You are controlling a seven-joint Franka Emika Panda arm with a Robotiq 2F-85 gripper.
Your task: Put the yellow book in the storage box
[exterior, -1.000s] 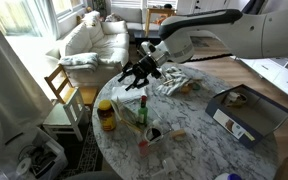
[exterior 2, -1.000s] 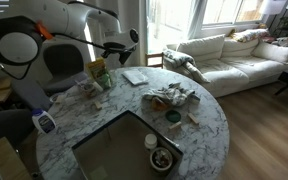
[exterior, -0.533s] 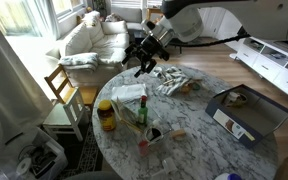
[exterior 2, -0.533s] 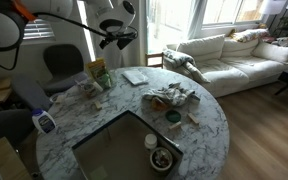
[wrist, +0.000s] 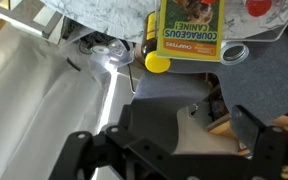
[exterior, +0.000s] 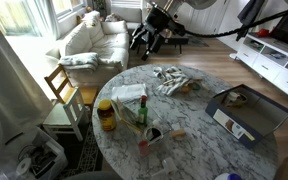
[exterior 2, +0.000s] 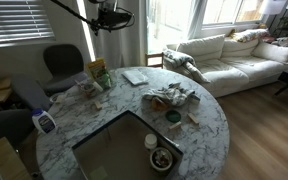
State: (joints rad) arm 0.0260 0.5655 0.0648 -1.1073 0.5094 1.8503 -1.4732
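Your gripper (exterior: 146, 42) hangs over the table's (exterior: 199, 140) edge, jaws wide and empty. The yellow book (wrist: 189, 30) stands on the table, outside the storage box (exterior: 262, 128).

The yellow book (wrist: 189, 30) has a green-bordered picture; the storage box (exterior: 264, 120) is grey-blue.

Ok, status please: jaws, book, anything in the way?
Gripper high above table, jaws open, empty. Book upright on table, not in box. Jar right beside book.
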